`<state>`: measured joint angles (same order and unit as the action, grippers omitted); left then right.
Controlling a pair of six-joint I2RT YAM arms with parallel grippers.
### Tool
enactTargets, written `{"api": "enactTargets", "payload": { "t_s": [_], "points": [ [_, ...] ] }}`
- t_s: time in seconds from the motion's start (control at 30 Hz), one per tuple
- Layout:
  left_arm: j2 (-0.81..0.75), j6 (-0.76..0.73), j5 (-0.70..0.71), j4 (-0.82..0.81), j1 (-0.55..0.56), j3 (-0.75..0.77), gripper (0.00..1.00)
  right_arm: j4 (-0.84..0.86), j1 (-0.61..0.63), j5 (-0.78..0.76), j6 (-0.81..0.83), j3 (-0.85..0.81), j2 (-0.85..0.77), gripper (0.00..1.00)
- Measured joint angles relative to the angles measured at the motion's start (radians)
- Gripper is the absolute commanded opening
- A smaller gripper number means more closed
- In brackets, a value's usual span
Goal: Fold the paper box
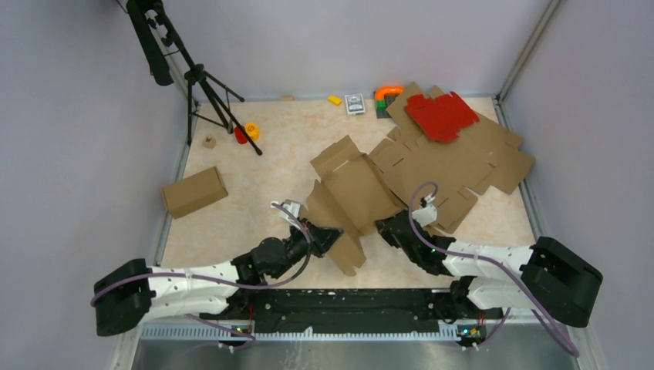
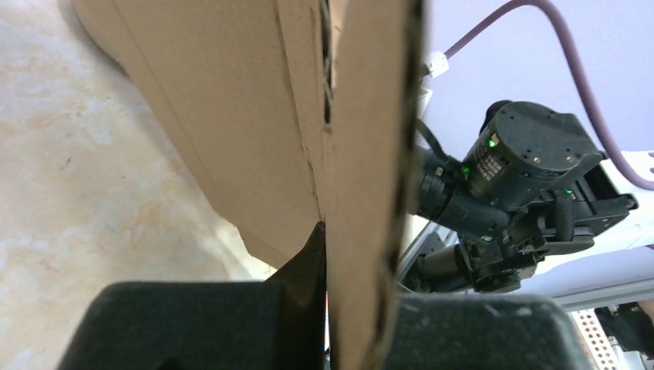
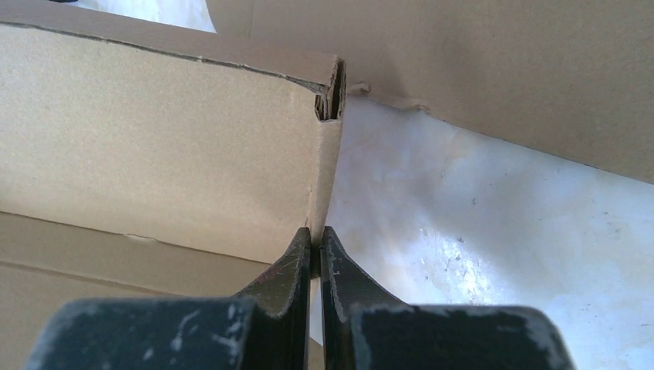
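The paper box (image 1: 351,189) is a brown cardboard die-cut lying partly folded in the middle of the table, with its flaps raised. My left gripper (image 1: 328,239) is shut on its near-left flap. In the left wrist view the flap (image 2: 362,154) stands edge-on between my jaws (image 2: 356,262); one black finger (image 2: 308,266) shows, the other is hidden behind the cardboard. My right gripper (image 1: 389,227) is shut on the box's near-right wall. In the right wrist view both fingertips (image 3: 317,235) pinch the lower edge of that upright wall (image 3: 170,146).
A stack of flat brown die-cuts (image 1: 463,166) lies at the back right with a red die-cut sheet (image 1: 441,116) on top. A folded brown box (image 1: 193,191) sits at the left. A black tripod (image 1: 202,85) stands at the back left. Small objects line the far edge (image 1: 354,103).
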<state>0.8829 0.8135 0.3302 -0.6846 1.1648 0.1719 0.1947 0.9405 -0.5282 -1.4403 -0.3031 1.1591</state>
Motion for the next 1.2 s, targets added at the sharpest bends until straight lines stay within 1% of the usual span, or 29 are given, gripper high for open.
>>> {"api": "enactTargets", "payload": {
  "t_s": [0.17, 0.2, 0.23, 0.27, 0.3, 0.33, 0.37, 0.4, 0.47, 0.53, 0.57, 0.67, 0.7, 0.73, 0.8, 0.93, 1.0, 1.07, 1.13, 1.2],
  "points": [
    [0.087, 0.005, -0.004, -0.122, 0.0, 0.0, 0.0, 0.008, 0.0, 0.011, 0.019, -0.001, 0.004, 0.01],
    [0.103, 0.007, -0.005, -0.139, 0.0, 0.002, 0.03, 0.008, 0.0, 0.011, 0.024, -0.001, 0.006, 0.0],
    [0.121, 0.009, -0.006, -0.157, 0.0, 0.004, 0.09, 0.005, 0.001, 0.011, 0.027, -0.002, 0.007, 0.0],
    [0.135, 0.01, -0.008, -0.169, 0.0, 0.007, 0.17, -0.002, 0.001, 0.011, 0.031, -0.006, 0.008, 0.0],
    [0.147, 0.011, -0.011, -0.18, 0.0, 0.011, 0.3, -0.004, 0.001, 0.011, 0.037, -0.008, 0.008, 0.0],
    [0.154, 0.013, -0.015, -0.182, -0.001, 0.018, 0.35, -0.013, 0.001, 0.01, 0.045, -0.012, 0.007, 0.0],
    [0.154, 0.013, -0.023, -0.177, -0.001, 0.026, 0.46, -0.017, 0.001, 0.01, 0.052, -0.014, 0.006, 0.0],
    [0.151, 0.012, -0.027, -0.169, -0.001, 0.033, 0.54, -0.033, 0.001, 0.01, 0.062, -0.02, 0.0, 0.0],
    [0.119, 0.011, -0.037, -0.096, 0.0, 0.062, 0.63, -0.051, 0.001, 0.006, 0.088, -0.024, -0.016, 0.0],
    [0.048, 0.01, -0.037, 0.031, 0.0, 0.1, 0.69, -0.077, -0.009, 0.007, 0.129, -0.025, -0.046, 0.0],
    [0.01, 0.009, -0.034, 0.1, 0.0, 0.119, 0.74, -0.095, -0.021, 0.012, 0.156, -0.025, -0.067, 0.0],
    [-0.124, 0.001, -0.011, 0.338, 0.0, 0.188, 0.83, -0.119, -0.113, 0.05, 0.252, -0.025, -0.122, 0.0],
    [-0.182, 0.0, 0.002, 0.45, 0.0, 0.219, 0.85, -0.122, -0.154, 0.069, 0.291, -0.025, -0.135, 0.0],
    [-0.217, -0.002, 0.01, 0.508, 0.0, 0.233, 0.87, -0.126, -0.187, 0.083, 0.323, -0.025, -0.143, 0.0],
    [-0.316, -0.001, 0.037, 0.69, -0.001, 0.279, 0.88, -0.143, -0.254, 0.132, 0.409, -0.027, -0.153, 0.0],
    [-0.467, -0.018, 0.086, 0.956, -0.026, 0.358, 0.87, -0.185, -0.312, 0.224, 0.573, -0.041, -0.166, 0.0],
    [-0.525, -0.039, 0.106, 1.032, -0.048, 0.383, 0.87, -0.192, -0.325, 0.278, 0.653, -0.047, -0.18, 0.0],
    [-0.545, -0.061, 0.113, 1.071, -0.073, 0.394, 0.88, -0.204, -0.335, 0.326, 0.722, -0.057, -0.192, 0.0],
    [-0.532, -0.085, 0.104, 1.099, -0.105, 0.395, 0.88, -0.211, -0.343, 0.369, 0.791, -0.071, -0.201, 0.0],
    [-0.489, -0.111, 0.065, 1.116, -0.166, 0.395, 0.88, -0.22, -0.344, 0.398, 0.84, -0.087, -0.205, 0.0]
  ]
}}
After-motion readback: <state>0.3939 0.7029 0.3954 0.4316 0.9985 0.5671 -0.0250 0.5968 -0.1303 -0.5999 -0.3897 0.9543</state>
